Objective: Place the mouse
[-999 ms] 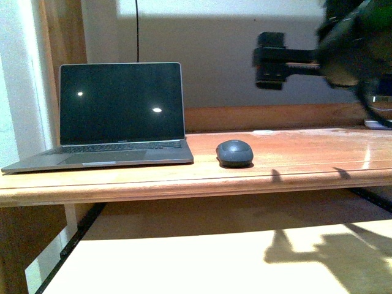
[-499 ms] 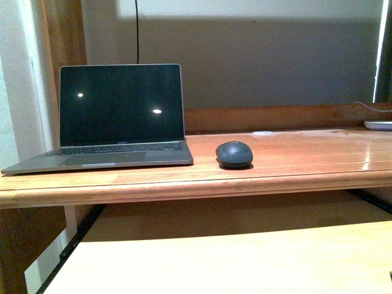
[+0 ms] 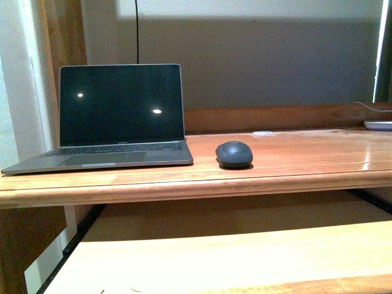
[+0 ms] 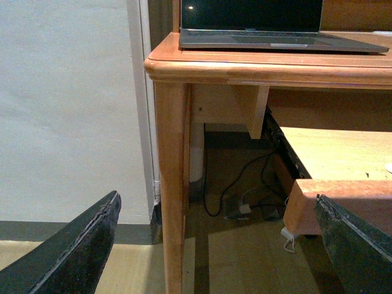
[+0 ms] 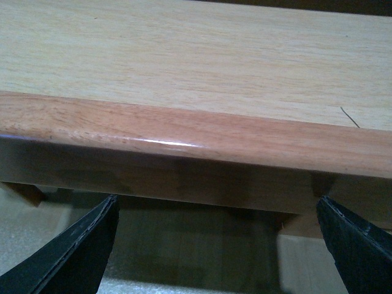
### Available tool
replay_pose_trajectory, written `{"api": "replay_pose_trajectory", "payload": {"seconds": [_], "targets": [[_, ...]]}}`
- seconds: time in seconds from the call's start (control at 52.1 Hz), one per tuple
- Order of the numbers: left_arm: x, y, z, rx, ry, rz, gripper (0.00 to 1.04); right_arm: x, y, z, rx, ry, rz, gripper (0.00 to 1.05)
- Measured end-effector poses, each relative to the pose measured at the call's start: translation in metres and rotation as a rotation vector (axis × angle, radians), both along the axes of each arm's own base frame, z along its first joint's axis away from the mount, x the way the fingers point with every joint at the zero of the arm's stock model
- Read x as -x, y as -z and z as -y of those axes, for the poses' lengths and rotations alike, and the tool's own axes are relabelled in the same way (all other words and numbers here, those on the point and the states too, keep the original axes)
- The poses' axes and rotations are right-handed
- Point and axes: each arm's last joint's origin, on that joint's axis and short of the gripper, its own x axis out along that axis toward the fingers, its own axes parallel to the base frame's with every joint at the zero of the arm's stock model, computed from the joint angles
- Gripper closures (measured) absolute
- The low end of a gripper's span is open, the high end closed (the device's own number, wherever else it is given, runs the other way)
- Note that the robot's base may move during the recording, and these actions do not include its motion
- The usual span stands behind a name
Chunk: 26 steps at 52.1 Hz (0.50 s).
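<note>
While empty, left claw (image 4: 215, 199) and right claw (image 5: 215, 199) wide apart, mouse (image 3: 234, 153) beside laptop (image 3: 122, 116).

Dim, soft frames; glare dots on laptop screen (image 3: 121, 104).

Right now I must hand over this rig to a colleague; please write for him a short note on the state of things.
Left gripper: jaws open, empty, low by the desk corner.
Right gripper: jaws open, empty, facing the lower shelf edge.
Mouse: flat on the desk, right of the laptop, not touching it, nothing holding it.
Done: no placing to be seen.
Left: probably moving the lower shelf.
</note>
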Motion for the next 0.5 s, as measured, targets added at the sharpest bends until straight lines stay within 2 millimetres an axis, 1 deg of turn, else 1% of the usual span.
{"api": "replay_pose_trajectory", "payload": {"seconds": [0.25,0.326,0.365,0.403,0.499], "targets": [[0.000,0.000,0.000,0.000,0.000,0.000,0.08,-0.054,-0.009,-0.032,0.023,0.046,0.016,0.07],[0.000,0.000,0.000,0.000,0.000,0.000,0.08,-0.071,-0.012,-0.044,0.034,0.056,0.024,0.07],[0.000,0.000,0.000,0.000,0.000,0.000,0.08,-0.086,-0.016,-0.056,0.044,0.067,0.031,0.07],[0.000,0.000,0.000,0.000,0.000,0.000,0.08,-0.092,-0.017,-0.060,0.047,0.069,0.033,0.07],[0.000,0.000,0.000,0.000,0.000,0.000,0.08,-0.116,-0.022,-0.079,0.057,0.076,0.044,0.07]]}}
